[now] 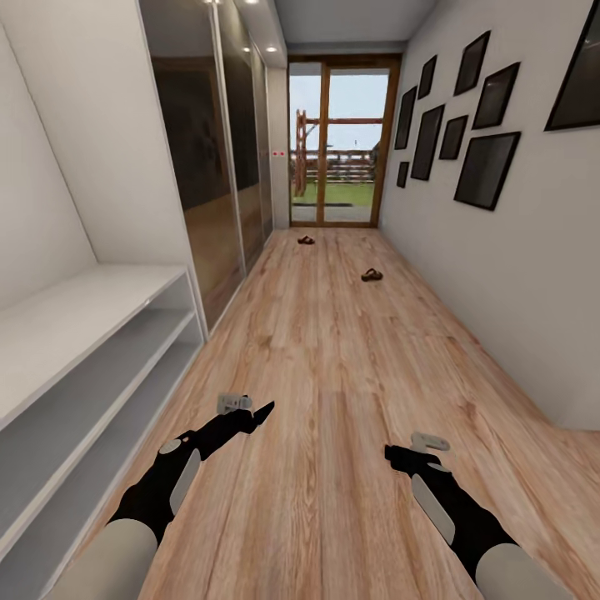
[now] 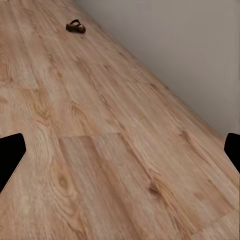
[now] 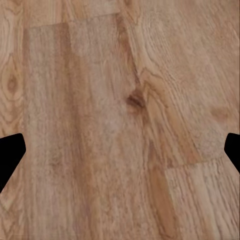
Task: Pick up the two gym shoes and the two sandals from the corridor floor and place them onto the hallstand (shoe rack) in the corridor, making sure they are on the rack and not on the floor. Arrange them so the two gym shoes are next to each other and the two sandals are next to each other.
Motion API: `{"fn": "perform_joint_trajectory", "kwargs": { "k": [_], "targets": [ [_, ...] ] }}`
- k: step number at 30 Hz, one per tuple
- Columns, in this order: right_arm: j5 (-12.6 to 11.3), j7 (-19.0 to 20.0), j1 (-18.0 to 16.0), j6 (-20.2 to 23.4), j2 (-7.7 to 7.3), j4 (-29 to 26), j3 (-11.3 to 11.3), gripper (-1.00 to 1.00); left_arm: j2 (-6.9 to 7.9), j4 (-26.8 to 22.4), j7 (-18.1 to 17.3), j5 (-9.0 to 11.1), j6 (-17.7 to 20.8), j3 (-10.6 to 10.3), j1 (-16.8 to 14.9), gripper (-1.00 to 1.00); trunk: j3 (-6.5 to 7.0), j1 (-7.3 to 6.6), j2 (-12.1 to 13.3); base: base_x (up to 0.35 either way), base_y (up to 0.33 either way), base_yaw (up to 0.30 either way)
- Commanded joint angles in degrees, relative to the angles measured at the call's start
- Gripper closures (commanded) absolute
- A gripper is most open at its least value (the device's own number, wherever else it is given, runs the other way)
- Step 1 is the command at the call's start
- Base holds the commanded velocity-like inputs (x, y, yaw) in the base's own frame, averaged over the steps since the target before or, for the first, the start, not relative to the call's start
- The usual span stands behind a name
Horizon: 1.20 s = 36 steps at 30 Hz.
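A long corridor with light brown wood-plank floor [image 1: 333, 358] runs toward a glass door with a wooden frame [image 1: 343, 142] at the far end. Along the robot's left side stands a wide pale grey-white shoe rack [image 1: 75, 367] with a flat top and two low open shelves, all bare. Two dark brown leather sandals lie on the floor far ahead, well apart from each other: one nearer sandal [image 1: 372, 275] toward the right wall, one farther sandal [image 1: 306, 241] close to the door. Black picture frames [image 1: 487, 168] hang on the right wall. Both black arms reach forward low over the floor. The left end effector [image 1: 260, 412] and the right end effector [image 1: 393, 454] each have fingers spread wide and hold nothing.
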Motion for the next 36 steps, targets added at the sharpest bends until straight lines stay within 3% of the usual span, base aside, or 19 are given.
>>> {"fn": "perform_joint_trajectory", "kwargs": {
  "k": [1,36],
  "targets": [
    [-0.46,-0.53,-0.04,0.19,-0.09,-0.1,0.41,-1.0,-0.06,0.05,-0.37,0.07,-0.01,0.24,-0.04,-1.0,-0.06,0.02,-0.02,0.348,0.0,-0.001],
    [-0.38,-0.54,-0.04,0.2,-0.03,-0.16,0.48,-1.0,-0.08,0.05,-0.33,-0.01,-0.01,0.24,-0.04,-1.0,-0.06,0.02,-0.02,0.348,0.0,0.0]
  ]
}}
